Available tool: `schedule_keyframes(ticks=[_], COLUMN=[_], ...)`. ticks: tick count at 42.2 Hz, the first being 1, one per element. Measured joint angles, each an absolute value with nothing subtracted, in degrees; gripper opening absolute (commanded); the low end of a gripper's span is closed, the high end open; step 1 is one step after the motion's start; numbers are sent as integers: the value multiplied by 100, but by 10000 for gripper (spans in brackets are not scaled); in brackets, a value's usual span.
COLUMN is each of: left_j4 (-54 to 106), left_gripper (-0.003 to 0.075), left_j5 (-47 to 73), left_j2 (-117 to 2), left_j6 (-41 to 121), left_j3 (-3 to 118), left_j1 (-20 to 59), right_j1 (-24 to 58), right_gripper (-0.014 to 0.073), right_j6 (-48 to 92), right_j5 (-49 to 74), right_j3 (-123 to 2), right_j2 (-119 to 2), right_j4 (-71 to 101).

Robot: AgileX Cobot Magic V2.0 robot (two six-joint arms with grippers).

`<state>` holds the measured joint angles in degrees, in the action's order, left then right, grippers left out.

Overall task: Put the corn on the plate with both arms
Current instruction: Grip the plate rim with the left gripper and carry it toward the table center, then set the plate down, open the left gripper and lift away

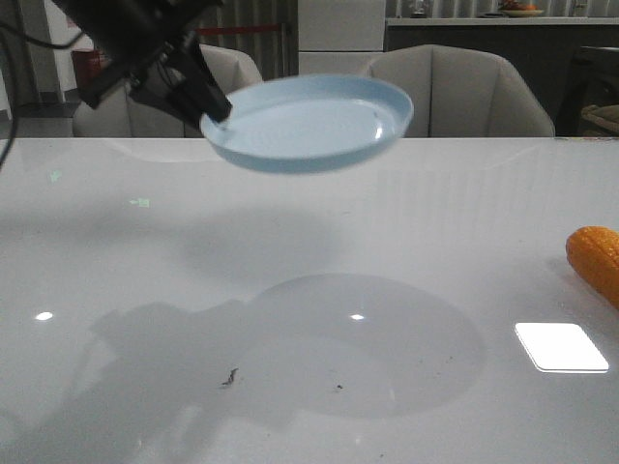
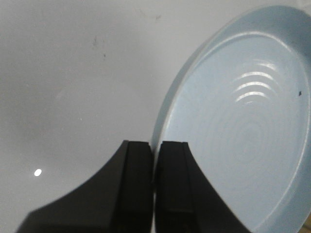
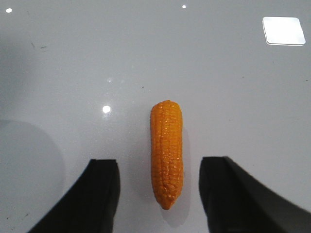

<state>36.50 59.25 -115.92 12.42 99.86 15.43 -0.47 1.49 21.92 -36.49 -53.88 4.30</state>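
The pale blue plate (image 1: 309,124) hangs well above the white table, held by its left rim in my left gripper (image 1: 215,112), which is shut on it. In the left wrist view the plate (image 2: 248,136) fills one side and the rim passes between the two black fingers of the gripper (image 2: 155,145). The orange corn (image 1: 597,259) lies on the table at the far right edge of the front view. In the right wrist view the corn (image 3: 167,153) lies flat between the partly open fingers of my right gripper (image 3: 160,167), which hovers above it without touching.
The plate's round shadow (image 1: 368,343) falls on the glossy table (image 1: 145,290). A bright light reflection (image 1: 561,346) sits near the corn. Small dark specks (image 1: 230,377) mark the front of the table. Chairs (image 1: 464,92) stand behind the far edge.
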Motion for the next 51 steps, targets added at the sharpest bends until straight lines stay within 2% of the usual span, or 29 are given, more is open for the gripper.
schedule_keyframes(ticks=[7, 16, 19, 26, 30, 37, 51], left_j4=[2974, 2878, 2827, 2637, 2584, 2559, 2469], left_gripper=[101, 115, 144, 275, 308, 305, 305], left_j5=[5998, 6171, 6223, 6339, 6500, 6884, 7115], left_j2=[-11948, -12457, -12625, -12777, -12777, -12806, -12690], left_j6=[1102, 1066, 1066, 1066, 1066, 1066, 1364], left_j3=[9968, 9968, 9968, 9981, 10131, 11013, 13941], left_j1=[1969, 2219, 2258, 2279, 2279, 2279, 1738], right_j1=[-47, -47, -47, -47, -47, -47, -47], right_gripper=[478, 478, 478, 478, 478, 478, 478], right_j6=[149, 149, 149, 149, 149, 149, 149], right_j5=[2192, 2192, 2192, 2192, 2192, 2192, 2192], right_j3=[-3649, -3649, -3649, -3649, -3649, -3649, -3649], right_j2=[-5388, -5388, -5388, -5388, -5388, -5388, -5388], right_j4=[430, 430, 430, 430, 430, 430, 430])
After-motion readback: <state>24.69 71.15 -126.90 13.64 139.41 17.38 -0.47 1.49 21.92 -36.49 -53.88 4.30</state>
